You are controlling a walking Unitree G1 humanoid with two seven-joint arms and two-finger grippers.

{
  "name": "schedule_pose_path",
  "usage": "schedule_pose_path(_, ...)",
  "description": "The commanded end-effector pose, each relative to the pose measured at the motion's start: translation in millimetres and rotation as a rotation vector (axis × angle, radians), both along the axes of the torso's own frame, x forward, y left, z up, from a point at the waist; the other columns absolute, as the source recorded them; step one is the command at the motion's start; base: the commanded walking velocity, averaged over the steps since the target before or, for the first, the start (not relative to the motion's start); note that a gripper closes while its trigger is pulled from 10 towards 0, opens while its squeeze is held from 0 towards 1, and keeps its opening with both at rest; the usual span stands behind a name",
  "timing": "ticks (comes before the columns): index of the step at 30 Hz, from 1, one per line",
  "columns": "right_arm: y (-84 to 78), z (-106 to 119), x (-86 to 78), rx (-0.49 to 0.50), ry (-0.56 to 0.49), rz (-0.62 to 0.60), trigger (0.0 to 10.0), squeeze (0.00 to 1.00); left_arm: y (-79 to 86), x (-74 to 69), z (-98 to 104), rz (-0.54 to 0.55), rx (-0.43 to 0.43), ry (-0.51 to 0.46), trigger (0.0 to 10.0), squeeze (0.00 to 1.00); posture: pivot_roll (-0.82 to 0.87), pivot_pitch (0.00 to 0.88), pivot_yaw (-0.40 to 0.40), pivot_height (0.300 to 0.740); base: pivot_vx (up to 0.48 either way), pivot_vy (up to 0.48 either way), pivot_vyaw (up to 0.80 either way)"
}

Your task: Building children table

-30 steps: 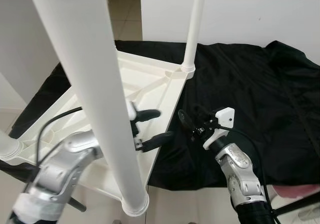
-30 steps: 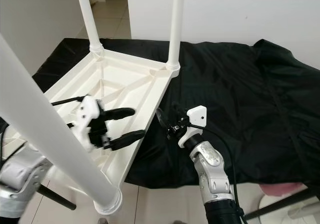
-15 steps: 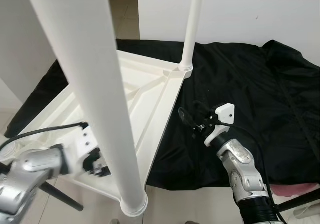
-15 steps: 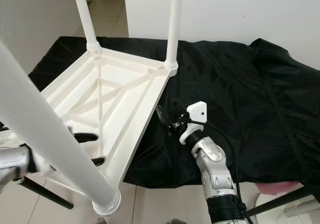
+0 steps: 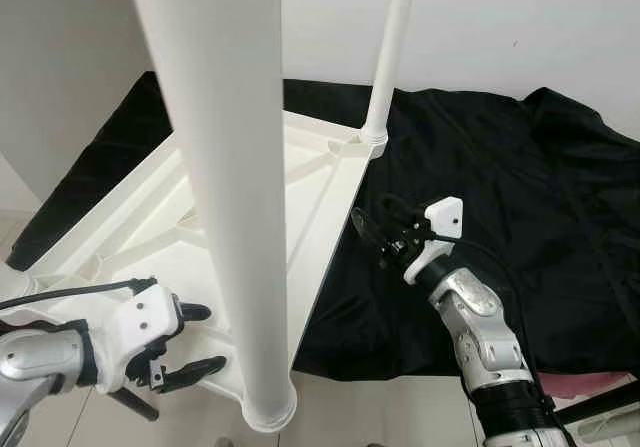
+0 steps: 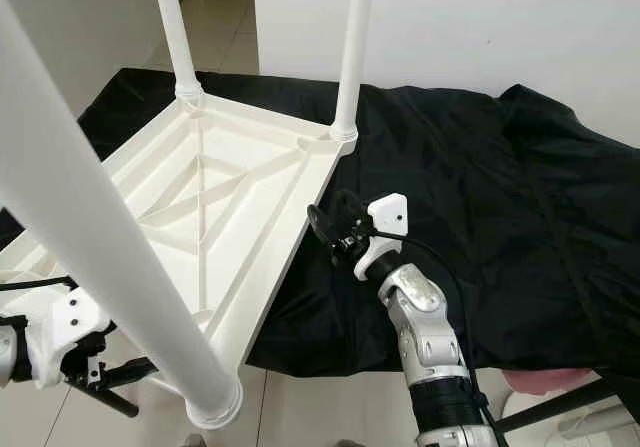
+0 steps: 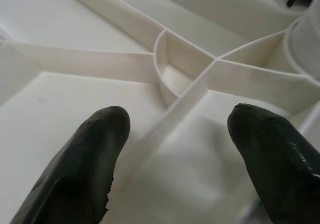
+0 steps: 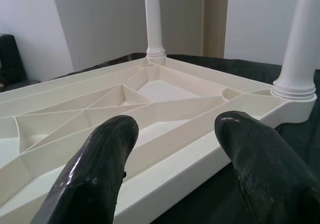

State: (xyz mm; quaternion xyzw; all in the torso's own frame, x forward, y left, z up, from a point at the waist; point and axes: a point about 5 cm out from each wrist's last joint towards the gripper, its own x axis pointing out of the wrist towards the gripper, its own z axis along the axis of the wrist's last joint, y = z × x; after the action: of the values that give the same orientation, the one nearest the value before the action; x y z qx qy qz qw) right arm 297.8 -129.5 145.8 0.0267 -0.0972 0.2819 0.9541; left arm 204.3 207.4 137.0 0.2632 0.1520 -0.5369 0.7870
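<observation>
A white plastic children's table (image 6: 200, 207) lies upside down on a black cloth (image 5: 520, 167), with white legs standing up from its corners. The near leg (image 5: 225, 167) rises close to the camera, and two far legs (image 6: 355, 47) (image 6: 172, 27) stand behind. My left gripper (image 5: 200, 340) is open, low at the table's near corner beside the near leg's base; its wrist view looks onto the table's ribs (image 7: 100, 63). My right gripper (image 5: 372, 225) is open, just off the table's right edge above the cloth, pointing at the rim (image 8: 165, 149). Neither holds anything.
The cloth covers a low platform that runs to the right and back. A white wall stands behind it. Tiled floor (image 6: 300, 407) lies in front, with a black stand leg (image 6: 600, 392) and something pink (image 6: 530, 379) at the lower right.
My left gripper has drawn back from over the table's underside, down to its near corner. My right gripper has edged slightly toward the table's edge. The camera has shifted a little.
</observation>
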Motion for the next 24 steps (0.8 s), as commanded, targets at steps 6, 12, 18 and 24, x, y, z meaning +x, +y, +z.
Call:
schedule_pose_path(6, 1.7, -2, 0.8, 0.0, 0.006, -0.002, 10.0, 0.0, -16.9, 19.1, -13, 0.005, 0.006, -0.06, 10.0, 0.0, 0.04, 0.0, -0.02, 0.74, 0.0, 0.0, 0.0)
schedule_pose_path(12, 0.7, -4, -1.0, 0.005, 0.011, -0.019, 10.0, 0.0, -39.3, 28.4, -5, -0.011, -0.084, -0.11, 10.0, 0.0, 0.03, 0.0, -0.004, 0.74, 0.0, 0.0, 0.0)
schedule_pose_path(18, -0.9, -4, -0.9, 0.016, 0.01, -0.039, 10.0, 0.0, -53.9, 34.8, -6, -0.032, -0.118, -0.125, 10.0, 0.0, 0.01, 0.0, 0.009, 0.74, 0.0, 0.0, 0.0)
schedule_pose_path(24, -2.6, -5, -2.3, 0.037, 0.015, -0.062, 10.0, 0.0, -73.5, 46.2, -6, -0.051, -0.157, -0.168, 10.0, 0.0, 0.01, 0.0, 0.015, 0.74, 0.0, 0.0, 0.0)
